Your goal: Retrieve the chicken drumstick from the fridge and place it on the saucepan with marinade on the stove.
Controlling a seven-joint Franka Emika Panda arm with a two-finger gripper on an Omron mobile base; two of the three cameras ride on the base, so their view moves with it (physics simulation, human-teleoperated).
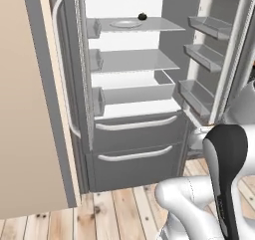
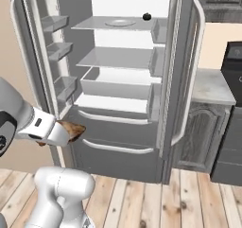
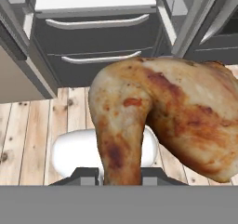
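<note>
The golden-brown chicken drumstick (image 3: 162, 111) looms large in the hand view, with my gripper (image 3: 122, 174) shut on its narrow end. From the right base view the drumstick (image 2: 73, 129) pokes out of the gripper (image 2: 70, 132), low and in front of the fridge's lower left corner. The grey fridge (image 1: 134, 134) (image 2: 118, 123) has both upper doors swung open and both bottom drawers closed. At the right edge is the stove's dark body (image 2: 231, 127). The saucepan and its marinade are out of view.
A pale plate (image 1: 125, 23) (image 2: 120, 22) and a small dark round fruit (image 1: 142, 16) (image 2: 147, 16) sit on the top shelf. The open right door (image 2: 182, 80) juts toward a grey counter and cabinet (image 2: 212, 87). A beige wall panel (image 1: 25, 109) stands left. Wooden floor lies below.
</note>
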